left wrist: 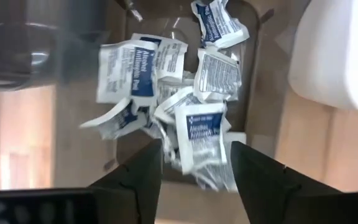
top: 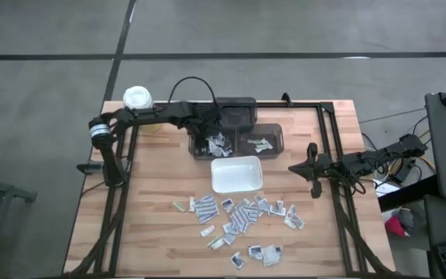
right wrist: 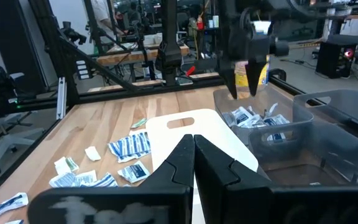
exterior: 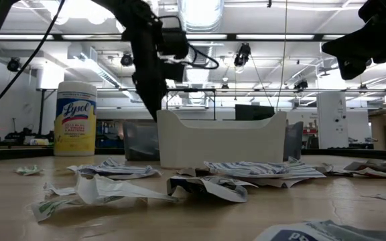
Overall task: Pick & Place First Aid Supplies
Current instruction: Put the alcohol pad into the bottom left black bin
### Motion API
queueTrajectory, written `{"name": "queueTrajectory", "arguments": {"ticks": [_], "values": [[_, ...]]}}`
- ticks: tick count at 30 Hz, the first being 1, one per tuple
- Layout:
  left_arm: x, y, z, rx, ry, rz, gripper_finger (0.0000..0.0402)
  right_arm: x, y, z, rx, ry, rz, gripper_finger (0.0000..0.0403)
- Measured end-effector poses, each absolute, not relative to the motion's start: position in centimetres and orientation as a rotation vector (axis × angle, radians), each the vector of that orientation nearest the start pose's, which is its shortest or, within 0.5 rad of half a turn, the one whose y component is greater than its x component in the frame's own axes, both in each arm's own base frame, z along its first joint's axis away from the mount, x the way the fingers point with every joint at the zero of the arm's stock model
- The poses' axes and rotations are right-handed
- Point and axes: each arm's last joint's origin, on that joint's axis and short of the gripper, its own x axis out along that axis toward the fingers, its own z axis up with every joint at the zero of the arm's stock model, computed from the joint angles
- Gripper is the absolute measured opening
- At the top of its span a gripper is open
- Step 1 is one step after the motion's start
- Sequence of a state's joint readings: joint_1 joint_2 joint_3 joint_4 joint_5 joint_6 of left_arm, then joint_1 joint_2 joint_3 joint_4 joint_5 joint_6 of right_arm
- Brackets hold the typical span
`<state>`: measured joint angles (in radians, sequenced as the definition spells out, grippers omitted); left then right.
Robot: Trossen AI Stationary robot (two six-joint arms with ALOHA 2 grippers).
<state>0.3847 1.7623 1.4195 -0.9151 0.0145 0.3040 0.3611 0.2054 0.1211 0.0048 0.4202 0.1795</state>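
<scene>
Over the left clear bin point(top: 211, 144) near the bench's far edge, the left gripper point(left wrist: 196, 163) hangs with its fingers spread and nothing pinched between them. A packet point(left wrist: 201, 133) marked as an alcohol wipe lies just beyond the fingertips on a heap of like packets in that bin, so the gripper looks to have let it go there; I cannot tell whether it has fully settled. A second clear bin point(top: 262, 139) beside it holds a few greenish packets, which suggests sorting by kind. Most of the supplies point(top: 242, 213) lie scattered on the bare wood toward the near edge, below the white tray point(top: 236, 173) that sits mid-bench. By that count the job is early. The right gripper point(right wrist: 194, 149) waits near the right edge, fingers pressed together, empty, clear of the left arm's path. A yellow canister point(top: 139, 101) stands at the far left corner, out of the way.
</scene>
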Motion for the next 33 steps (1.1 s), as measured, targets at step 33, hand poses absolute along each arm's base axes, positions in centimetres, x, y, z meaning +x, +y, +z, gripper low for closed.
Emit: {"name": "queueTrajectory", "arguments": {"ticks": [33], "values": [[36.2,-3.5,36.8,-0.476,0.962,0.037,0.0190,10.2,2.7,19.0,0.324,0.062,-0.032,0.0008]]}}
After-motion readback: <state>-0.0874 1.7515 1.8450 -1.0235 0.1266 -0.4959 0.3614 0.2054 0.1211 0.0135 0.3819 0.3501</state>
